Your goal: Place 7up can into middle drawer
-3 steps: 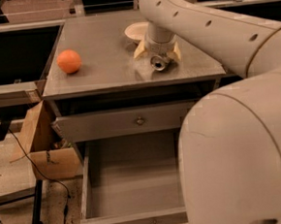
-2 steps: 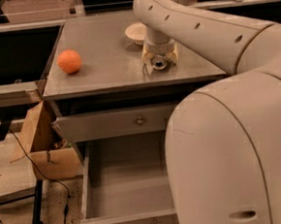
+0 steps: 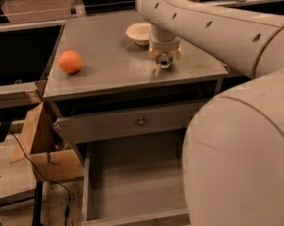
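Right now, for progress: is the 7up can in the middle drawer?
No: the 7up can is at the gripper, over the cabinet top.

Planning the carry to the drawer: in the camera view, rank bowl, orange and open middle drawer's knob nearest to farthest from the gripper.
The gripper is over the cabinet top, right of centre.
1. bowl, just behind it, leftward.
2. orange, far left on the top.
3. middle drawer knob, lowest, on the pulled-out front.

Grey cabinet top (image 3: 109, 68), orange (image 3: 70, 61) at left, cream bowl (image 3: 138, 33) at back, gripper (image 3: 165, 59) beside bowl.
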You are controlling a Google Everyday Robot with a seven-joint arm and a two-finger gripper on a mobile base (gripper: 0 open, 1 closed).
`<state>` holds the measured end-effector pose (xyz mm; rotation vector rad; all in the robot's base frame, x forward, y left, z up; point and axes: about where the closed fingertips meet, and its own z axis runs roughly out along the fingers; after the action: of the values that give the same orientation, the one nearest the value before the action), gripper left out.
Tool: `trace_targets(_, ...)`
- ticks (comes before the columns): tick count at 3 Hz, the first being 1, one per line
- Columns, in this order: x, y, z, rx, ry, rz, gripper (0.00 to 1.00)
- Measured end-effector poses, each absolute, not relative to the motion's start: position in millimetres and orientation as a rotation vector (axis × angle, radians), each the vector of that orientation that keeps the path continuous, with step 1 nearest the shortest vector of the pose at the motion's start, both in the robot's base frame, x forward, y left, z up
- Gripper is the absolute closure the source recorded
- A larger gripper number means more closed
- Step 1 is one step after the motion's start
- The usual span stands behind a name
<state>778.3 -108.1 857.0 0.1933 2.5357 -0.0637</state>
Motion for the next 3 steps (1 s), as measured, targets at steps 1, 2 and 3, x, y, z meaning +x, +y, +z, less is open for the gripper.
trace_targets(1,743,-127,897,0.155,2.452,0.026,1.0)
trace_targets(2,710,-144,923,0.079,2.44,0.138,1.0)
trace_targets(3,691,-156,932,0.008,2.431,0.298,1.0)
